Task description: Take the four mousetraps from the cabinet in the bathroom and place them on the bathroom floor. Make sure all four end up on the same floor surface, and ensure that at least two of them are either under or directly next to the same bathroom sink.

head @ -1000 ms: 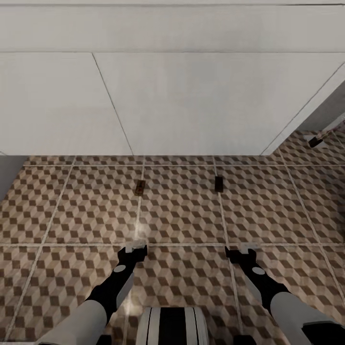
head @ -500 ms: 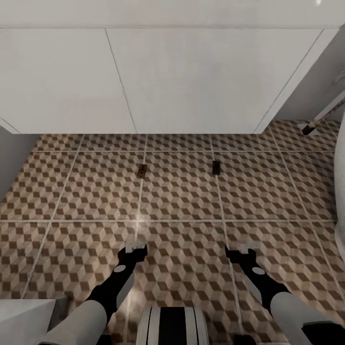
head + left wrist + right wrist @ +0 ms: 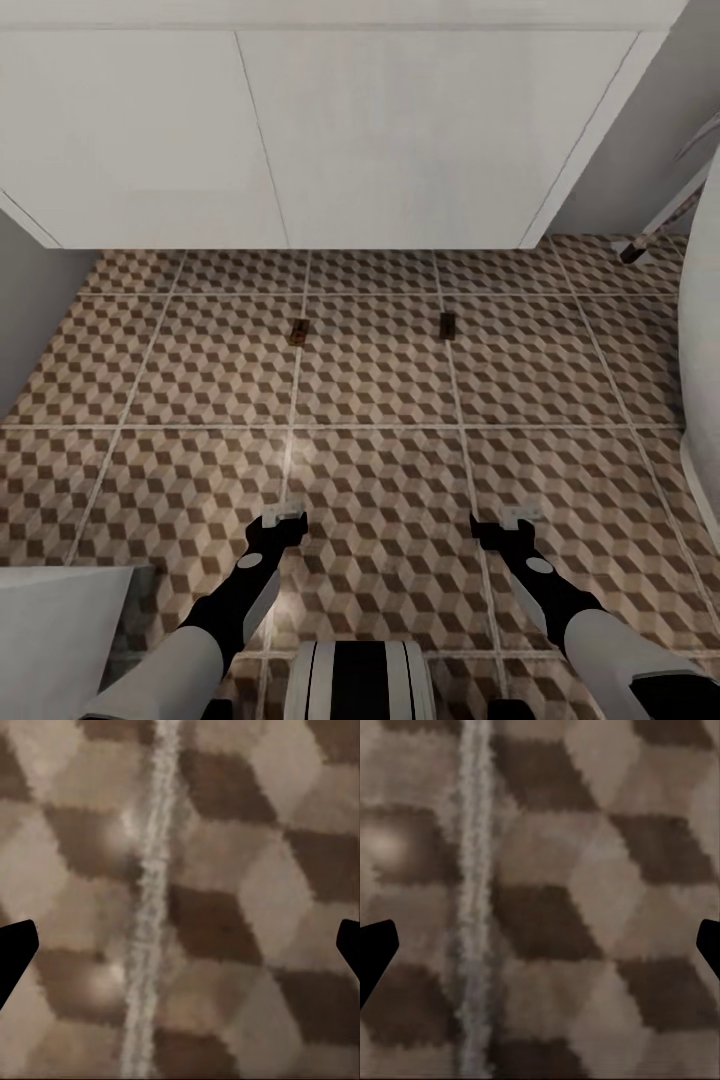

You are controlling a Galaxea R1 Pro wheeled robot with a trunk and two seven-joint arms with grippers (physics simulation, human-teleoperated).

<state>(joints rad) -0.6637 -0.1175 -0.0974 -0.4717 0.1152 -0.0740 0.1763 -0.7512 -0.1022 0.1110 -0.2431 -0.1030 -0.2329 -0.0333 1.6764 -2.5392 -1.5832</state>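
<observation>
Nearest the camera, the robot's trunk sits between two dark forearms reaching forward over the bathroom floor (image 3: 380, 480). The left pincer (image 3: 283, 522) and the right pincer (image 3: 521, 518) hang low above the cube-patterned tiles, each close to a pale grout line. In both wrist views the dark finger edges stand at opposite margins with bare tile between them, so both pincers are spread and hold nothing.

Farther out, two mousetraps lie flat on the floor. The left mousetrap (image 3: 297, 331) lies almost straight ahead of the left pincer, on the same grout line. The right mousetrap (image 3: 448, 324) lies ahead of the right pincer and offset toward the robot's midline. Each board's long axis runs away from the robot, roughly in line with the pincers' reach. Each is well apart from its pincer, with about a full tile between.

Farthest, the white drawer unit (image 3: 300, 130) of the sink stands beyond the traps, its base a short strip of tile past them. A curved white fixture (image 3: 700, 330) rises outward of the right pincer.

Judged from this layout, two traps already lie near the sink unit; two more remain to be placed, so the coming move is likelier a departure than a grasp.
</observation>
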